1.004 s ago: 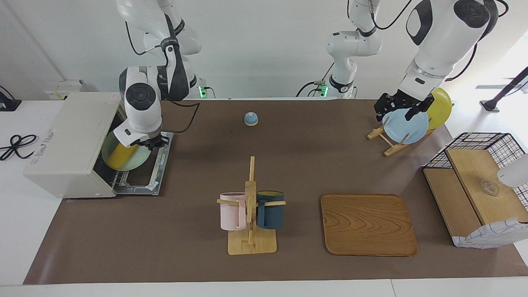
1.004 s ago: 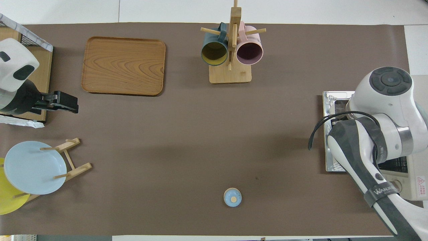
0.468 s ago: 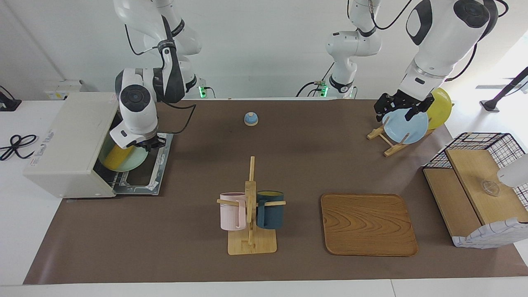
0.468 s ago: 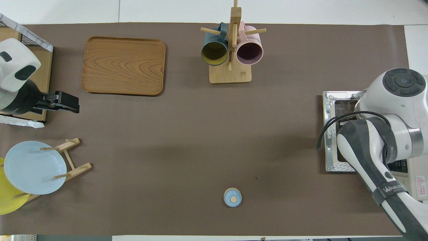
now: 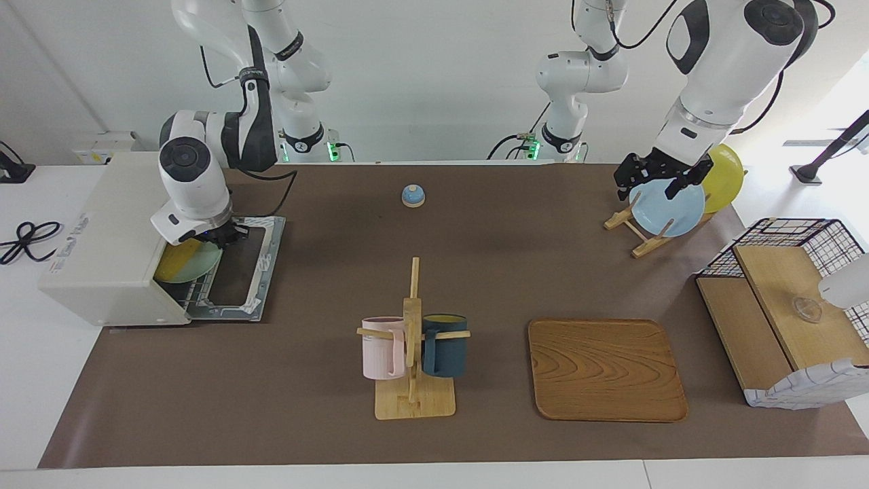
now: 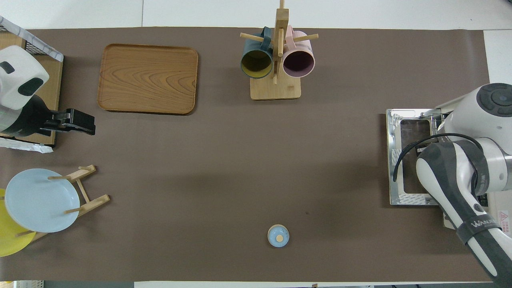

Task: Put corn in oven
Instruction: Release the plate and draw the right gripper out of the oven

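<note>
The off-white oven stands at the right arm's end of the table, its glass door dropped open. My right gripper is at the oven's mouth, opening at the rim of a pale green plate that carries the yellow corn. Plate and corn sit mostly inside the oven, on the wire rack. In the overhead view the right arm hides the corn and plate; only the open door shows. My left gripper waits open in the air by the plate rack.
A wooden rack holds a blue plate and a yellow plate. A mug tree with pink and dark mugs, a wooden tray, a wire-and-wood basket shelf and a small blue bell also stand on the brown mat.
My right gripper has pushed the green plate with the corn deeper into the oven, away from the table's middle. More of the open door now shows. The left arm has not moved.
</note>
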